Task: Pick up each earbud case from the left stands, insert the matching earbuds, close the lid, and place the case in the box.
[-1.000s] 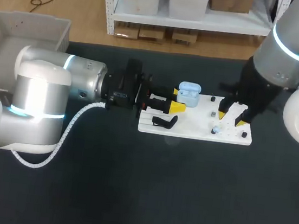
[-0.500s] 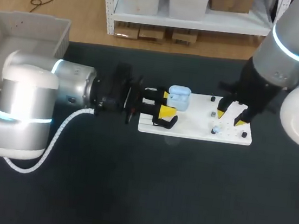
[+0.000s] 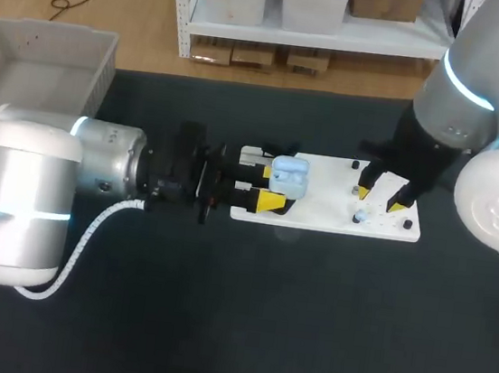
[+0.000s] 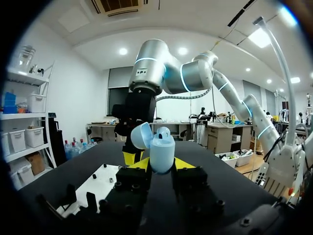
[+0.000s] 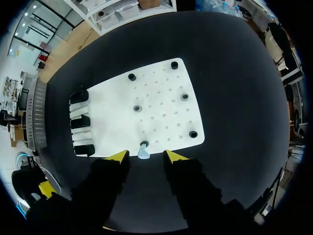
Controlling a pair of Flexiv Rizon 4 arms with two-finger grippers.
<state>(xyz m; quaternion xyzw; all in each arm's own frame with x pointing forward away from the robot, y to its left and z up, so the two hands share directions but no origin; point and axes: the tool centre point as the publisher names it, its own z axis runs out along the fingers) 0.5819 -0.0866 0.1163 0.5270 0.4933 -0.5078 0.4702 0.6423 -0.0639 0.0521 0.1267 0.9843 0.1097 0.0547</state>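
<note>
Covering most of the scene is a dark worktop (image 3: pixel 214 328), and it is carrying a white board (image 3: pixel 319 215) with small black pegs and, at its left end, black stands (image 5: pixel 80 122). A grey box (image 3: pixel 27 68) is sitting at the worktop's far left corner.

Compared with a second ago, our left arm is drawing back toward its own side and is bringing the case (image 3: pixel 289 177) with it. The case was sitting further along the board then; now it is over the board's left end, near the stands. Our right arm is hardly shifting and is staying over the board's right part.

Our left tool (image 3: pixel 266 187) is pinching the case from both sides, its yellow tips pressing on the lower body. The case (image 4: pixel 162 152) is pale blue and rounded, standing upright in the tool (image 4: pixel 162 167), with its lid swung open and tipped back. Our right tool (image 3: pixel 379 197) is hanging spread above the board, and in its wrist view a small pale earbud (image 5: pixel 143 152) is standing on the board between the tool's (image 5: pixel 145 156) parted tips, with neither tip clearly touching it.
</note>
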